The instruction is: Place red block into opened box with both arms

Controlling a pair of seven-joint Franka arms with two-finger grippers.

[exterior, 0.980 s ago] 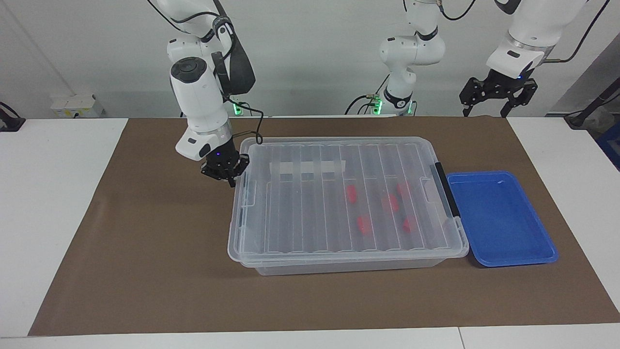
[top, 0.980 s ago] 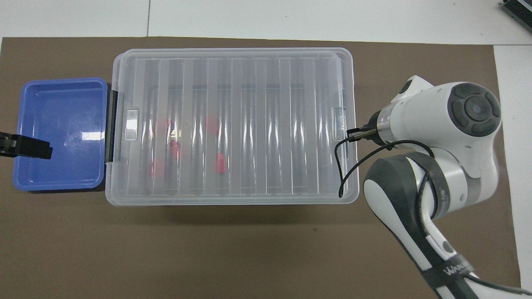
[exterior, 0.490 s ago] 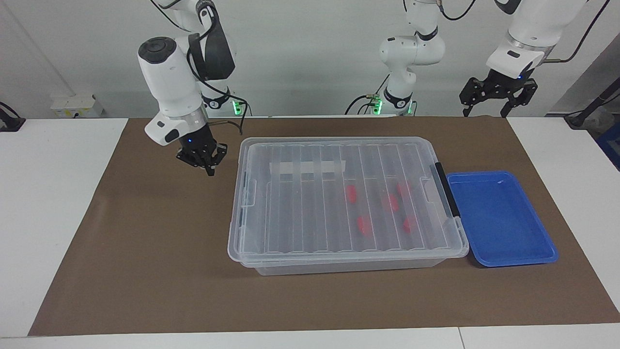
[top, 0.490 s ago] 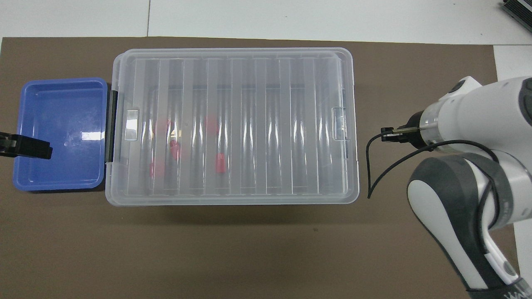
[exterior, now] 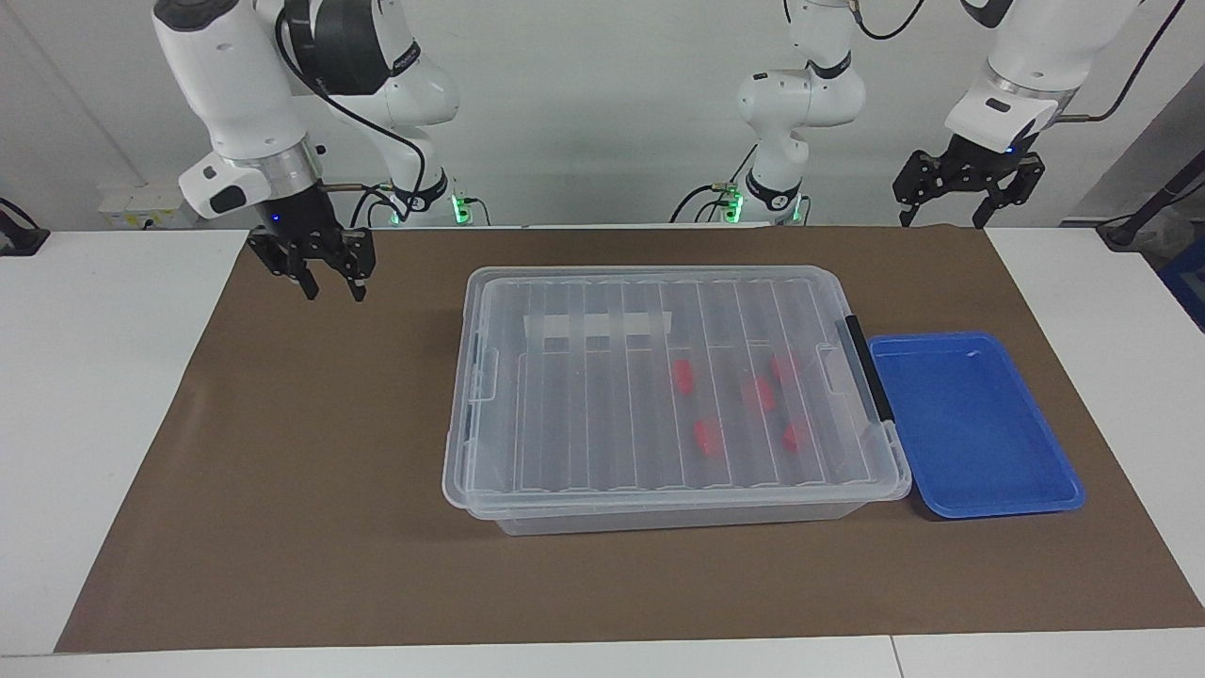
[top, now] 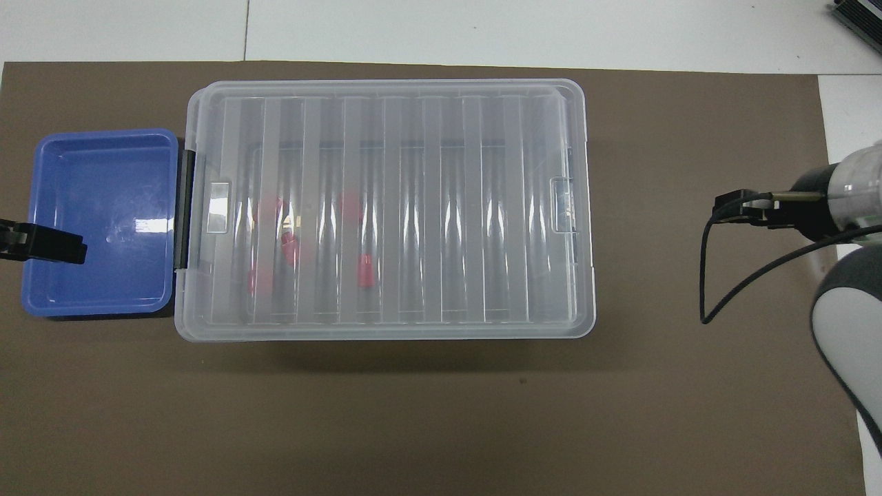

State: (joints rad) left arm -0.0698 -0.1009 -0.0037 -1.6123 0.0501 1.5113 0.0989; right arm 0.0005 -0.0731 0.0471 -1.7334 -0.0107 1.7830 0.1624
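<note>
I see the red blocks (exterior: 684,377) inside the box (exterior: 659,490), its lid on. Both the right gripper (exterior: 325,275) and the left gripper (exterior: 953,209) hang with fingers apart, empty. I judge the task finished; next I only park the arms.

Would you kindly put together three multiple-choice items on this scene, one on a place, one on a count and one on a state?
1. Where does the blue tray lie?
A. On the box
B. Beside the box, at the left arm's end
C. Inside the box

2. How many red blocks show through the lid?
A. Two
B. Five
C. Nine

3. What is the state of the box?
A. Lid on
B. Lid off
C. Tipped over

Answers:
1 B: the tray sits against the box's latch end.
2 B: five red pieces are visible under the ribs.
3 A: the ribbed lid covers the whole box, while the right gripper and the left gripper hang away from it.
</note>
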